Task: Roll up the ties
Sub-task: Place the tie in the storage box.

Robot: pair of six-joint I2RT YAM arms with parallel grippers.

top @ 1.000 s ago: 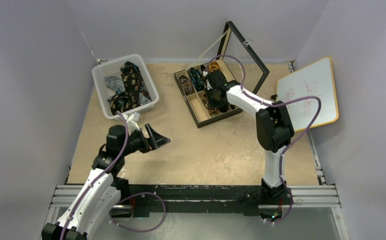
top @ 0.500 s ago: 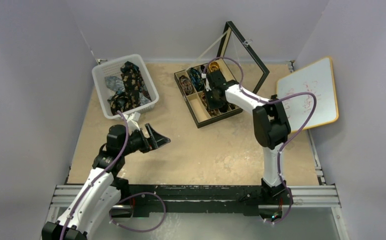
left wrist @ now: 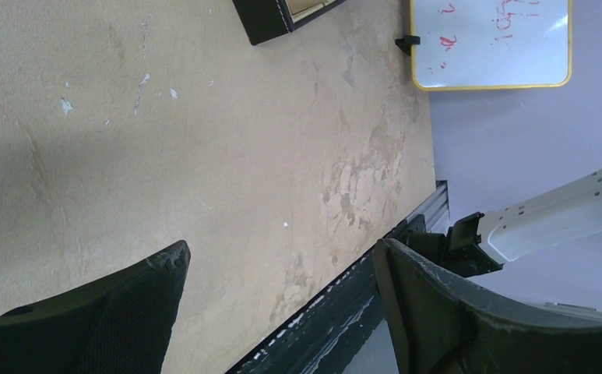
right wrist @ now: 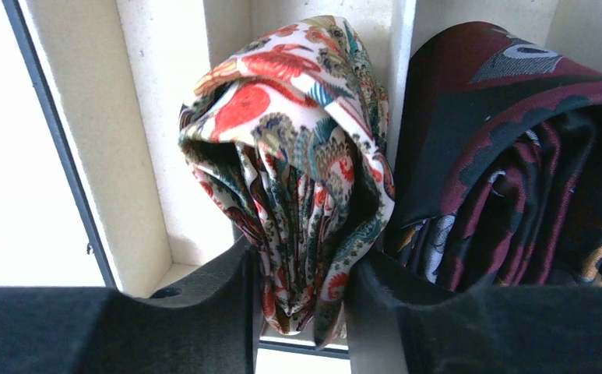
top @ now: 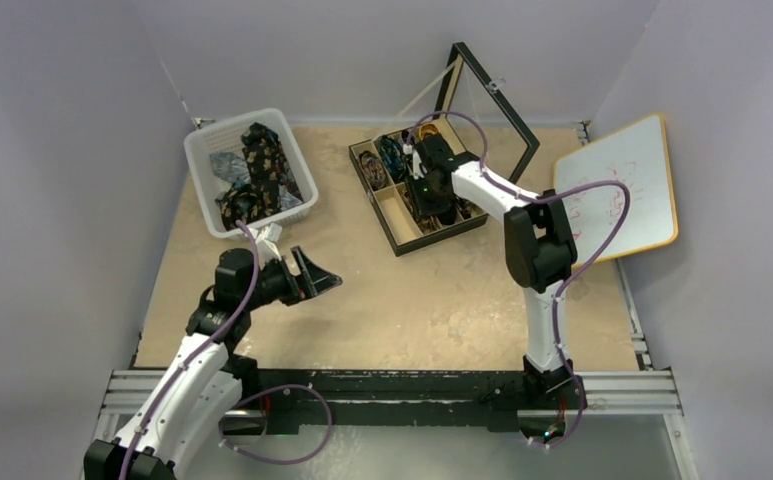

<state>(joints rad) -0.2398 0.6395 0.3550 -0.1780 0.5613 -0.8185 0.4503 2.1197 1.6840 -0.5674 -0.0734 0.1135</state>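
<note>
My right gripper (right wrist: 301,300) is opening around a rolled white tie with red and teal paisley (right wrist: 297,156) inside a cream compartment of the black divided box (top: 394,238). A rolled dark red and black tie (right wrist: 508,156) sits in the compartment just to its right. In the top view the right gripper (top: 426,205) reaches down into the box, where other coiled ties (top: 374,168) lie. Unrolled dark ties (top: 257,170) lie heaped in the white basket (top: 200,190). My left gripper (top: 314,281) is open and empty above the table; its fingertips (left wrist: 165,269) frame bare tabletop.
The box's glass lid (top: 492,100) stands open behind it. A whiteboard (top: 617,185) with a yellow frame leans at the right edge; it also shows in the left wrist view (left wrist: 491,43). A metal rail (top: 392,390) runs along the near edge.
My right elbow has shifted slightly left, with the gripper lower in the compartment. The left arm has not moved.
</note>
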